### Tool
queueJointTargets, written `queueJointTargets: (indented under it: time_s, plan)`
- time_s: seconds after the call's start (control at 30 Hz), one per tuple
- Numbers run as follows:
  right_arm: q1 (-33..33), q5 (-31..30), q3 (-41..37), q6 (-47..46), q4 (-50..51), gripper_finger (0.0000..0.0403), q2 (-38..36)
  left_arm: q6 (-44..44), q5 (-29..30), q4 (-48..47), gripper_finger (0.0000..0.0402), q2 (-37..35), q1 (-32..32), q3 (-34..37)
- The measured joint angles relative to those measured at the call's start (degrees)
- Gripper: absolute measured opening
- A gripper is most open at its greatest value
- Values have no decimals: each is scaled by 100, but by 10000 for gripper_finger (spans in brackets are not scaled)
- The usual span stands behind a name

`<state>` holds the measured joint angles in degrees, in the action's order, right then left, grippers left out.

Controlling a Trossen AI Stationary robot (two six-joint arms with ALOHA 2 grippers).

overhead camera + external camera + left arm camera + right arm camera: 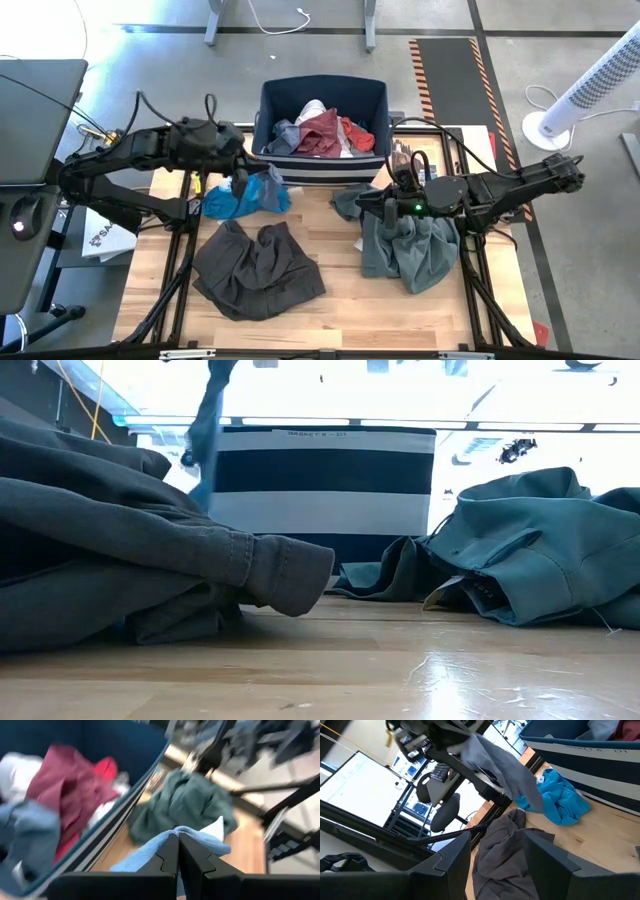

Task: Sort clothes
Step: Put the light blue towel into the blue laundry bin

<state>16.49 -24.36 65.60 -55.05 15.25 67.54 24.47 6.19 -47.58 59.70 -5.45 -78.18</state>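
While the high view looks down, the left gripper pinches a blue garment beside the striped bin. Its wrist view confirms jaws clamped on blue cloth. Right gripper, jaws apart, hovers over grey-green shirt.

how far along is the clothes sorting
Done: dark grey-brown trousers and grey-green shirt lie apart on the table. In hand: left gripper shut on a light blue-grey garment above the bright blue piece. Right gripper open. Left: maroon piece, others in the navy bin.
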Motion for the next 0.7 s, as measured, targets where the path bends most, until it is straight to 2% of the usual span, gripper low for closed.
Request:
queueJointTargets:
  time_s: [0.4,0.7]
  plan:
    - [0,20,0,-39,2,178,0,183,-74,1831,0,2,-32,-270]
    - [0,20,0,-42,2,178,0,146,-112,3598,0,251,-578,-274]
